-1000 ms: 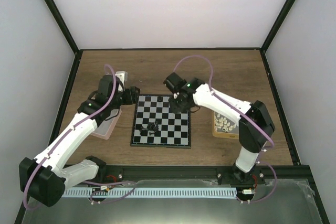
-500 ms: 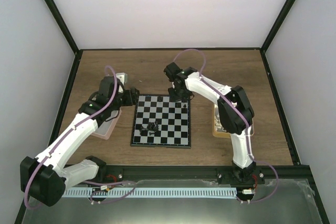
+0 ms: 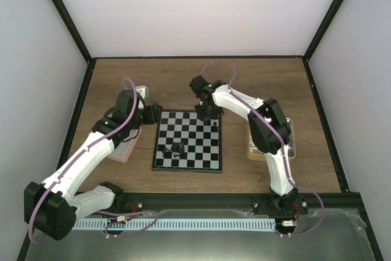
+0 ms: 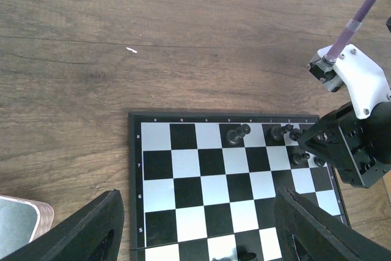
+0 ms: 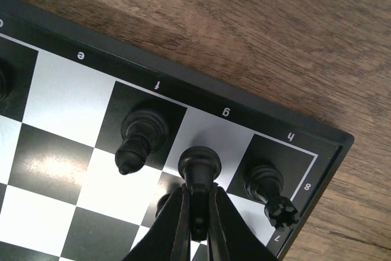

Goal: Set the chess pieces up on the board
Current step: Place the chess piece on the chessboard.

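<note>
Black chess piece [image 5: 198, 163] gripped by right pincer [image 5: 197, 206] at board [image 5: 61, 99] edge, left pincer [image 4: 195, 224] open.

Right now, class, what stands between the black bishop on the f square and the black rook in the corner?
In the right wrist view, a black piece at the white g square, pinched by the right gripper, between bishop and rook.

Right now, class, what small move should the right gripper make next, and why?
Probably open the right gripper and release the black piece: it is shut on it over the g8 square, between the f8 piece and the h8 piece. Touchdown is unclear.
</note>
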{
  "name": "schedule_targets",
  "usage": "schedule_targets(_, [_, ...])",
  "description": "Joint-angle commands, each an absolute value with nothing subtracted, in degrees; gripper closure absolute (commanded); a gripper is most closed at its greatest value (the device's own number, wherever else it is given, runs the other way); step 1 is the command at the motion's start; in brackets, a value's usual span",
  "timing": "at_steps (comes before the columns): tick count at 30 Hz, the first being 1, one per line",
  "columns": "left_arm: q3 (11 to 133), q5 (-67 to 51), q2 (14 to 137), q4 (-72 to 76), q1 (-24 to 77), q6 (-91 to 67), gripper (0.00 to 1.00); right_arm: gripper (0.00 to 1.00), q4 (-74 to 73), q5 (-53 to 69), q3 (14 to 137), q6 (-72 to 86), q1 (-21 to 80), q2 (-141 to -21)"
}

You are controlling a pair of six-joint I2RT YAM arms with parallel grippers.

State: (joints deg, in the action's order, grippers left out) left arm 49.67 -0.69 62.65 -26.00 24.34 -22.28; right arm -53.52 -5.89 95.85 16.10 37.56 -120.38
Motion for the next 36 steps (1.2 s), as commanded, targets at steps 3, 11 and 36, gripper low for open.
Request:
schedule_targets(3, [49.0,-1.3,63.1,-24.9,24.0,-22.3,0.31,0.90,-54.1,-7.4,98.1,15.5,37.1,-121.2])
schedule_targets(11, [48.9,-1.3,63.2,-24.8,23.9,-22.4,0.31,0.80,-53.1,-8.4,98.3,15.7,37.1,-121.0])
schedule_targets(36, [49.1,-2.3,63.9,-25.1,23.9,-22.0,0.31,0.63,-48.8,-7.0,95.3,20.0,37.3,-109.4])
